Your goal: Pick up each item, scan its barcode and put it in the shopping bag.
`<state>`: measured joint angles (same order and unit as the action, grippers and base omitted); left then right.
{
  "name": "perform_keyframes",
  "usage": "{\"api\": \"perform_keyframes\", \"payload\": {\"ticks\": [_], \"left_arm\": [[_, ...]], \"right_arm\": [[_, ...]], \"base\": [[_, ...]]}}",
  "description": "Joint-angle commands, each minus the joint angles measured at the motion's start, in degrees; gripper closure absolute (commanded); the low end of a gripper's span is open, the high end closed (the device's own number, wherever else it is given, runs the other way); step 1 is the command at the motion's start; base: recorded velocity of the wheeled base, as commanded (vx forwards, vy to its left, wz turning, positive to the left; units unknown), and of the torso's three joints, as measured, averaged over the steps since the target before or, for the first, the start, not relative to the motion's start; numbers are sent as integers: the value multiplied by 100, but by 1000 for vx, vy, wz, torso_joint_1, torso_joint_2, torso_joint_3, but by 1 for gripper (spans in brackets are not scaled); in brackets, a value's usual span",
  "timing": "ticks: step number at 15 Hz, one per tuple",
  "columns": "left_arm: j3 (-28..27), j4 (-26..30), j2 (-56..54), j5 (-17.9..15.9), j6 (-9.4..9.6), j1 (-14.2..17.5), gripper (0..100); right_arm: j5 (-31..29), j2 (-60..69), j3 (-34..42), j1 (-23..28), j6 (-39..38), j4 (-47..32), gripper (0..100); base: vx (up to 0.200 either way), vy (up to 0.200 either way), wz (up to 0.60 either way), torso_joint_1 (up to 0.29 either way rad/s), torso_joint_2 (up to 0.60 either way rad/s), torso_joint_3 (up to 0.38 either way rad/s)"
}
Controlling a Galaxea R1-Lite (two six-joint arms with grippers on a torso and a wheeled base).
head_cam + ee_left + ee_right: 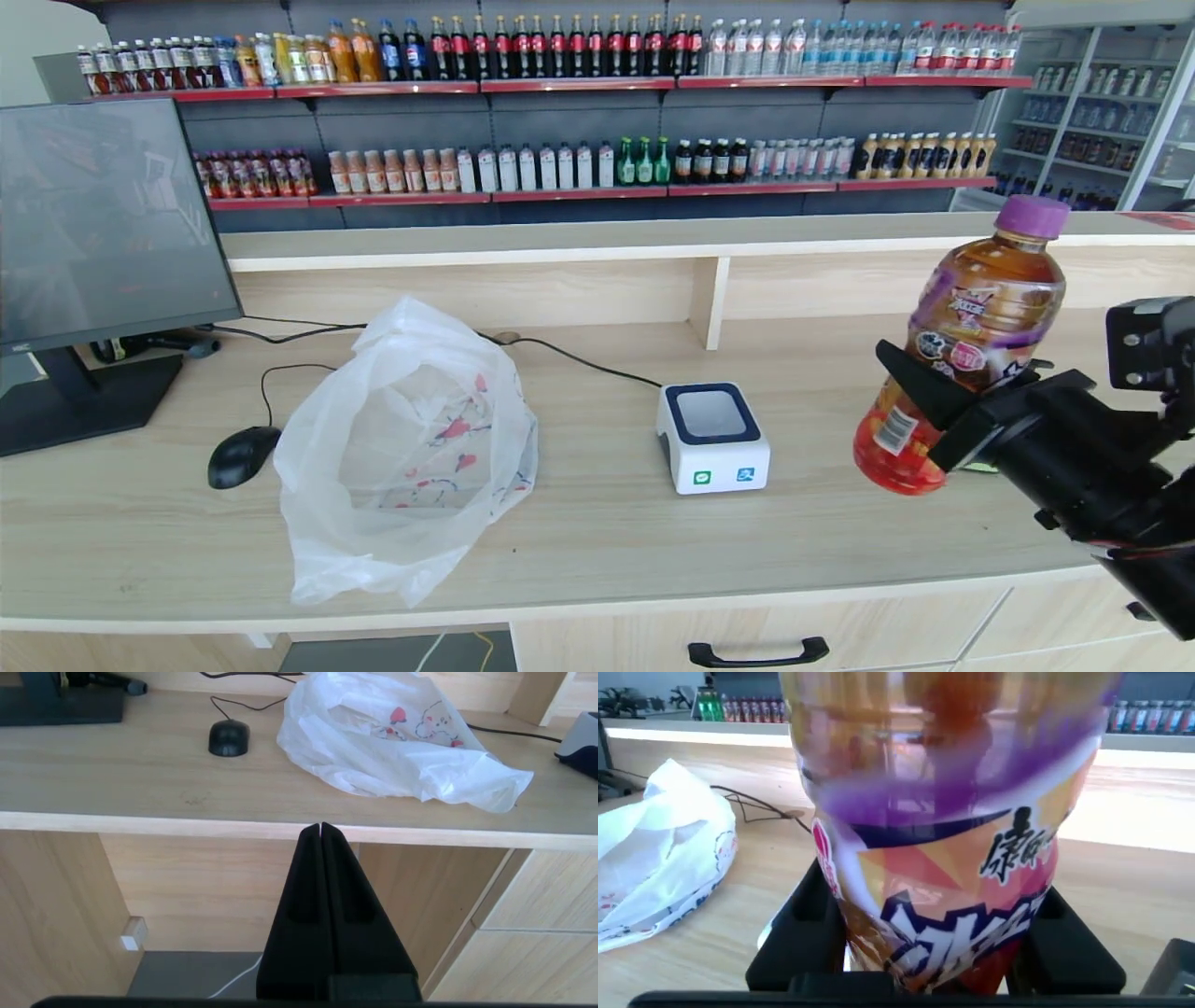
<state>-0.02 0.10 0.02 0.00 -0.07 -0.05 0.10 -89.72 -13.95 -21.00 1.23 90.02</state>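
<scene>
Head view: the right gripper grasps a purple-capped tea bottle, tilted in the air well right of the barcode scanner. Its barcode faces sideways, so the scan may miss. The left gripper is clenched, empty.

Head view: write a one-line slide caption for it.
Right pincer holds a purple-capped drink bottle tilted over the counter, to the right of the scanner and shopping bag.
</scene>
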Motion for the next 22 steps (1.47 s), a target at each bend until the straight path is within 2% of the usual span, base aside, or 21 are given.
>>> {"api": "perform_keyframes", "payload": {"ticks": [1, 7, 9, 12, 19, 21, 22], "left_arm": [[2, -1, -2, 0, -1, -4, 100], [2, -1, -2, 0, -1, 5, 100], [2, -1, -2, 0, -1, 5, 100], [2, -1, -2, 0, -1, 5, 100], [2, -1, -2, 0, -1, 5, 100], [2, -1, -2, 0, -1, 5, 100], [-6, -1, -2, 0, -1, 5, 100]], "right_arm": [[17, 456, 331, -132, -18, -2, 100], [17, 860, 823, -255, -149, -2, 100], [25, 1115, 1131, -580, -211, -2, 100], [122, 1247, 1149, -668, -703, -2, 100], [1581, 1264, 1192, -668, -1512, -2, 100], [1625, 1229, 1175, -686, -1758, -2, 100], [1687, 1229, 1096, -905, -2004, -2, 100]], "base": [[0, 0, 0, 0, 0, 0], [0, 0, 0, 0, 0, 0], [0, 0, 0, 0, 0, 0], [0, 0, 0, 0, 0, 0], [0, 0, 0, 0, 0, 0], [0, 0, 0, 0, 0, 0], [0, 0, 0, 0, 0, 0]]}}
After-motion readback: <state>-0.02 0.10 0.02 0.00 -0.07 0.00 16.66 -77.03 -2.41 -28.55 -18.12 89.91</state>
